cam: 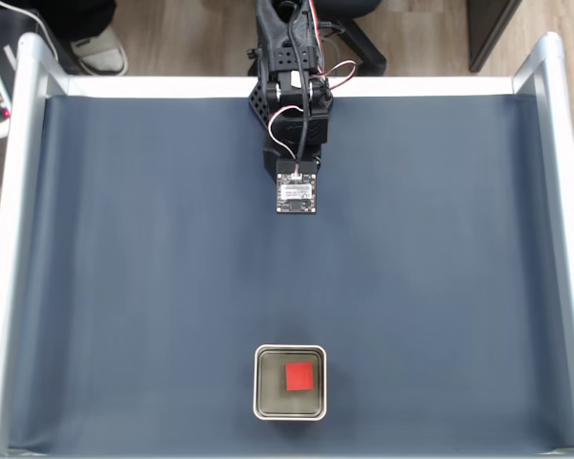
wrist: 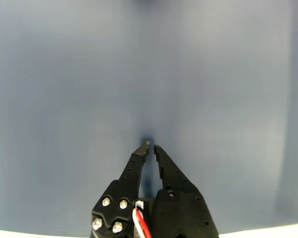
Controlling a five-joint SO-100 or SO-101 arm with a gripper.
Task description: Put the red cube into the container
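The red cube (cam: 299, 377) lies inside the container (cam: 290, 414), a square metal tin with a pale rim near the front edge of the mat in the fixed view. The black arm is folded back at the far side of the table, well away from the tin, with its wrist camera board (cam: 297, 194) facing up. In the wrist view my gripper (wrist: 151, 147) points down at bare blue mat, its two black fingertips nearly touching and nothing between them.
A dark blue mat (cam: 134, 287) covers the table, framed by silver rails (cam: 19, 191) on the left, right and far sides. A shoe (cam: 100, 53) and a chair base (cam: 364, 43) stand on the floor beyond the far rail.
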